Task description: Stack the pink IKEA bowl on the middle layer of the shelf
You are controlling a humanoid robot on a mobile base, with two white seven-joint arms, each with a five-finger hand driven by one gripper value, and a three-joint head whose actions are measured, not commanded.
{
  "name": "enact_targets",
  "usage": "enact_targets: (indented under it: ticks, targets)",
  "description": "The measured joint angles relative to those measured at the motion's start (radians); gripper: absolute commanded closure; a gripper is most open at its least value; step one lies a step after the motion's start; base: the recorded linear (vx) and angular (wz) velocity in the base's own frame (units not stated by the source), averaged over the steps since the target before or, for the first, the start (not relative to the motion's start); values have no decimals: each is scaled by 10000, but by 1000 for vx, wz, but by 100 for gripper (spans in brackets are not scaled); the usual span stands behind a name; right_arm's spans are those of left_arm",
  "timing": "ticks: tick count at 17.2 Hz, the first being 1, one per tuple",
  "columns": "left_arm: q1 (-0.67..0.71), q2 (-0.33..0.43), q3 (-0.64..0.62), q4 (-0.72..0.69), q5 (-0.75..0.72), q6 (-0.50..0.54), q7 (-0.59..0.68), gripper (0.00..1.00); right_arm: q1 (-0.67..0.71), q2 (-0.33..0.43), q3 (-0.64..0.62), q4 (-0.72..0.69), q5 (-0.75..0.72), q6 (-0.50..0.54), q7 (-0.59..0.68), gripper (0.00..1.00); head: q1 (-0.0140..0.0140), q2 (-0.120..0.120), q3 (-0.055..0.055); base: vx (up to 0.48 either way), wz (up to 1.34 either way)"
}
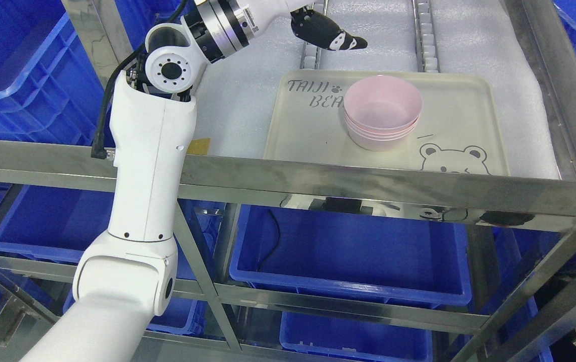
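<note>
A stack of pink bowls (382,111) stands on a cream tray (469,105) printed with a bear, on the shelf layer lined with white foam. My left hand (329,33) hovers above and to the left of the stack, near the tray's far edge, apart from the bowls. Its dark fingers are stretched out and hold nothing. My left arm (149,166) rises from the lower left across the shelf's front rail. My right hand does not show.
A steel front rail (368,183) crosses below the tray, and steel posts frame the shelf at the right (552,60). Blue bins (353,251) sit on the lower layers, and more blue crates (21,65) stand to the left.
</note>
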Motion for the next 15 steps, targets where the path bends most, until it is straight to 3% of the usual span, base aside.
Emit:
enact_targets:
  ticks: [5, 8, 15]
  targets:
    - [809, -18, -858, -649, 733, 471, 2878, 3, 0, 0, 0, 0, 0, 0, 0, 0, 0, -1, 0, 0, 0]
    - [1531, -25, -1503, -1106, 928, 466, 3605, 3, 0, 0, 0, 0, 0, 0, 0, 0, 0, -1, 0, 0, 0]
    - [3426, -34, -2413, -1766, 1106, -1799, 3977, 3, -1, 0, 0, 0, 0, 0, 0, 0, 0, 0, 0, 0, 0]
